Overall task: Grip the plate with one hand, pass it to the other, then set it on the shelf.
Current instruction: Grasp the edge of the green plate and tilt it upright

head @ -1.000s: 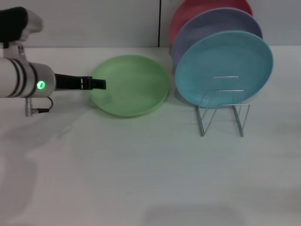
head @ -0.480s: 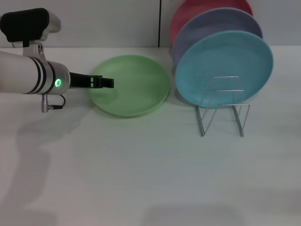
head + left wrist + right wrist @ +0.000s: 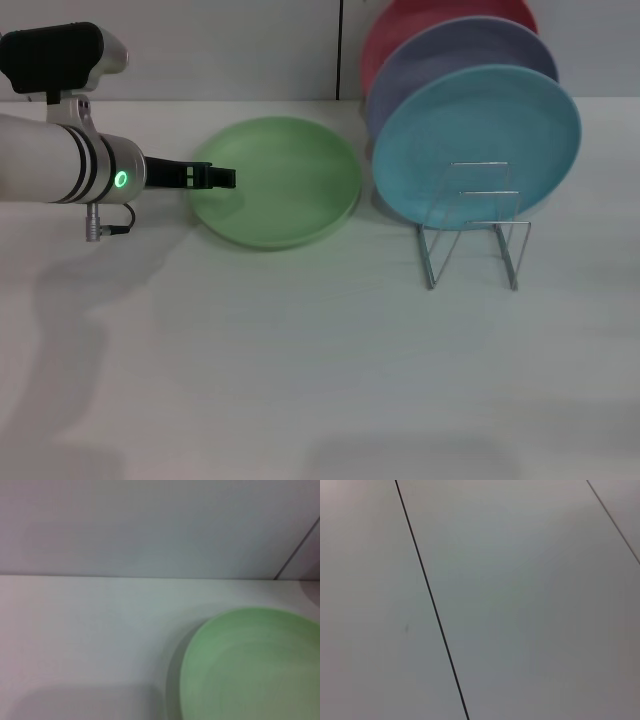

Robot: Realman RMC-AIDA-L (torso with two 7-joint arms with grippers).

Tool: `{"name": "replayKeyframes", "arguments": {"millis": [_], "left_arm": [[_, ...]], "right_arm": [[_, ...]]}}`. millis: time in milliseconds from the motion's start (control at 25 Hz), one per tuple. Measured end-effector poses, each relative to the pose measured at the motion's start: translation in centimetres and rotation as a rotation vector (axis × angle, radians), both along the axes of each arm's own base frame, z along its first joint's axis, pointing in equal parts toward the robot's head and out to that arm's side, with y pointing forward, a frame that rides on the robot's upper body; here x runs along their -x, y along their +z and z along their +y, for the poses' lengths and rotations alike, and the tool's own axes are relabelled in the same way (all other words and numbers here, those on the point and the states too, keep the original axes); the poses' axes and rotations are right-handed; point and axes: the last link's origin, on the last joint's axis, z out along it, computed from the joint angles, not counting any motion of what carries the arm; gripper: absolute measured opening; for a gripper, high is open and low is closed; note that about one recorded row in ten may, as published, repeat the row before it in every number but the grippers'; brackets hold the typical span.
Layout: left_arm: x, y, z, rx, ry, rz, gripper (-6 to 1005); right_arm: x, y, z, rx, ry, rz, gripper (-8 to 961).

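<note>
The light-green plate (image 3: 280, 180) lies flat on the white table, left of the rack; the left wrist view shows its rim and bowl (image 3: 255, 665). My left gripper (image 3: 222, 177) reaches in from the left on a white arm, its black tip over the plate's left rim. Whether it touches the plate is not visible. The shelf (image 3: 475, 225) is a thin silver wire rack at the right, with upright loops. My right gripper is out of view, and its wrist camera shows only a pale panelled surface.
A turquoise plate (image 3: 476, 140) stands upright in the rack, with a lavender plate (image 3: 440, 60) and a red plate (image 3: 400, 25) behind it. The rack's front loops hold nothing. A wall runs along the table's back edge.
My left arm has moved right, bringing the gripper tip from the plate's left edge to over its rim, then eased back slightly. The plate and rack have not moved.
</note>
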Motion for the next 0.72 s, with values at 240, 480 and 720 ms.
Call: {"name": "replayKeyframes", "arguments": {"millis": [240, 480, 720], "left_arm": [[0.23, -0.1, 0.01, -0.003, 0.004, 0.005, 774], [0.37, -0.26, 0.03, 0.002, 0.005, 0.014, 771], [0.28, -0.58, -0.12, 0.015, -0.003, 0.026, 767]], "right_arm": [[0.04, -0.03, -0.04, -0.001, 0.002, 0.0, 726], [0.1, -0.06, -0.1, -0.002, 0.006, 0.0, 727], [0.08, -0.04, -0.15, -0.002, 0.008, 0.004, 728]]}}
